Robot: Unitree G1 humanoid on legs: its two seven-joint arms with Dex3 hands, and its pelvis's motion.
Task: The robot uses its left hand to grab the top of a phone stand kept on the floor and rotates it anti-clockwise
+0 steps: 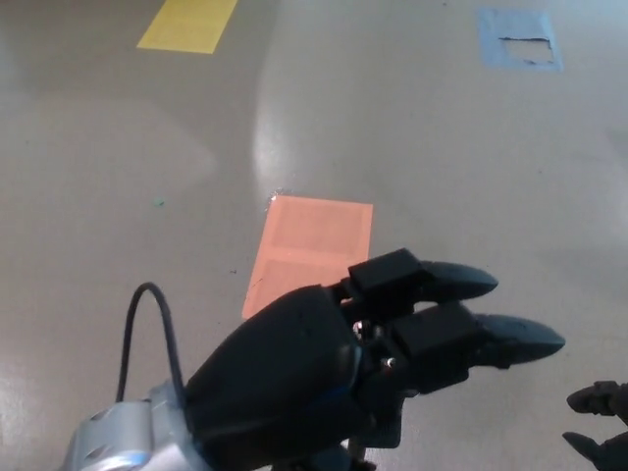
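Phone stand [359, 453]: almost wholly hidden; only a sliver of dark stem shows below the left hand, near the bottom edge of the floor in view. Its top cannot be seen.

Left hand [343, 368]: reaches in from the lower left and sits over the spot where the stand's top should be. Two fingers [510, 337] stretch out flat toward the right, one above the other, with a narrow gap between them. The thumb is hidden under the palm, so whether it closes on the top cannot be told.

Reason for pose: judged as covering the top from above, so that a wrist turn could spin it anti-clockwise.

Step in hand: judged as reach or early grasp; no turn is evident.

Right hand [599, 427]: only dark fingertips at the lower right corner, well apart from the stand; it holds nothing visible, open or closed unclear.

Floor [442, 167]: grey, glossy, carries the stand.

Orange patch [309, 250]: flat on the floor just beyond the left hand.

Yellow patch [188, 24]: far upper left.

Blue patch [519, 40]: far upper right.

Cable [147, 324]: loops up from the left wrist.
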